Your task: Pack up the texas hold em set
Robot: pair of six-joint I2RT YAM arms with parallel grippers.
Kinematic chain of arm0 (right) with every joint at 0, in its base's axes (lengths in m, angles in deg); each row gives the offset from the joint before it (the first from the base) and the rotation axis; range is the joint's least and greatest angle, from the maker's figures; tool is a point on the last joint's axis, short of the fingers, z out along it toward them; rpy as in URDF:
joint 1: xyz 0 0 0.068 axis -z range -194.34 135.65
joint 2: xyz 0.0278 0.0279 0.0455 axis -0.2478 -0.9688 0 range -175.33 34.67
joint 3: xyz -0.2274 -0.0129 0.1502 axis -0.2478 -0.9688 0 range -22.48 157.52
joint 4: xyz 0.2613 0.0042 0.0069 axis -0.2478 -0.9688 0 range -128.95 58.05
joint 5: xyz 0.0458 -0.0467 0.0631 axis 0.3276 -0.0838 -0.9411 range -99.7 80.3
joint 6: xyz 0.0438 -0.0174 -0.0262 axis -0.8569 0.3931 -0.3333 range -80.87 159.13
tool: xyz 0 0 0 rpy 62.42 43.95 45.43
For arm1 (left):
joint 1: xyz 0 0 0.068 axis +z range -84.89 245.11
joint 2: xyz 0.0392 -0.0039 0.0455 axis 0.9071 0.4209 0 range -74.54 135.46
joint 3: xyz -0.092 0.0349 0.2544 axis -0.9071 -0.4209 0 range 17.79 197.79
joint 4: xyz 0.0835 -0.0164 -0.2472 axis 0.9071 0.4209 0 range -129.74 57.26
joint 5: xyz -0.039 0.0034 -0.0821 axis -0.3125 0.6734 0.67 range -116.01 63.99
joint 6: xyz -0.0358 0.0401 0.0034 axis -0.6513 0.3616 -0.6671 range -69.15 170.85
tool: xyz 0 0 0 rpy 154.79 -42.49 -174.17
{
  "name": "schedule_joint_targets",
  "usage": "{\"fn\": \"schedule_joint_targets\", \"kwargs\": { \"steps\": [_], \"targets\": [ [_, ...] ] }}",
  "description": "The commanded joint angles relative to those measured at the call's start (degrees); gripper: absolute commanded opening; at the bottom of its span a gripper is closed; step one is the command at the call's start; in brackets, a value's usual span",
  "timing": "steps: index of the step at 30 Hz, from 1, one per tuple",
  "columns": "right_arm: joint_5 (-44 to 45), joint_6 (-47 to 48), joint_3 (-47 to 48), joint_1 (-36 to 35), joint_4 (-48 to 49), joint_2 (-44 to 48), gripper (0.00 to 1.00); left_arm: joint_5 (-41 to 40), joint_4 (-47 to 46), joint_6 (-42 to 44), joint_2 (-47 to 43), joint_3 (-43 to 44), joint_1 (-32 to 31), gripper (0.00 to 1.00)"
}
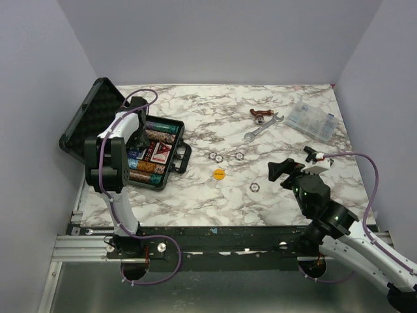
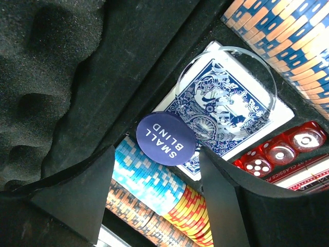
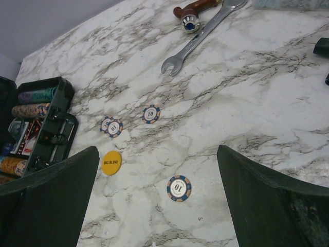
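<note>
Spread fingers of the left gripper [image 2: 157,150] framed a round navy SMALL BLIND disc [image 2: 165,139] against the ornate blue deck [image 2: 226,103] in the foam-lined briefcase [image 1: 86,124], at the left edge of the veined marble worktop [image 1: 273,147]; the right gripper [image 3: 157,148] gaped above it.

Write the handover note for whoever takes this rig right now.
Left gripper: open, above the open case. The SMALL BLIND disc appears to rest on the corner of the blue deck.
Right gripper: open, empty, above the table.
Done: chip rows, blue deck and red dice are in the case.
Left: four 10 chips and the yellow BIG BLIND disc lie loose on the marble. Pack them, then shut the lid.
</note>
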Motion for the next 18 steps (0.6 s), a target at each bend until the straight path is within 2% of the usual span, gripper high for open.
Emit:
{"fn": "schedule_joint_targets", "kwargs": {
  "steps": [1,6,11,18],
  "targets": [
    [-0.37,0.68,-0.27,0.07,1.10,-0.47,1.00,1.98,0.47,1.53,-3.08,1.52,-0.06,0.66],
    [-0.48,0.78,-0.25,0.06,1.46,-1.46,1.00,4.03,-1.40,7.07,-8.61,1.69,-4.96,0.67],
    [-0.42,0.74,-0.06,0.06,1.60,-2.45,1.00,5.61,-5.98,13.46,-15.05,-1.91,-14.97,0.68],
    [0.20,0.53,0.46,0.08,1.20,-3.51,1.00,21.59,-8.81,17.03,-17.86,-3.78,-26.59,0.77]
  ]
}}
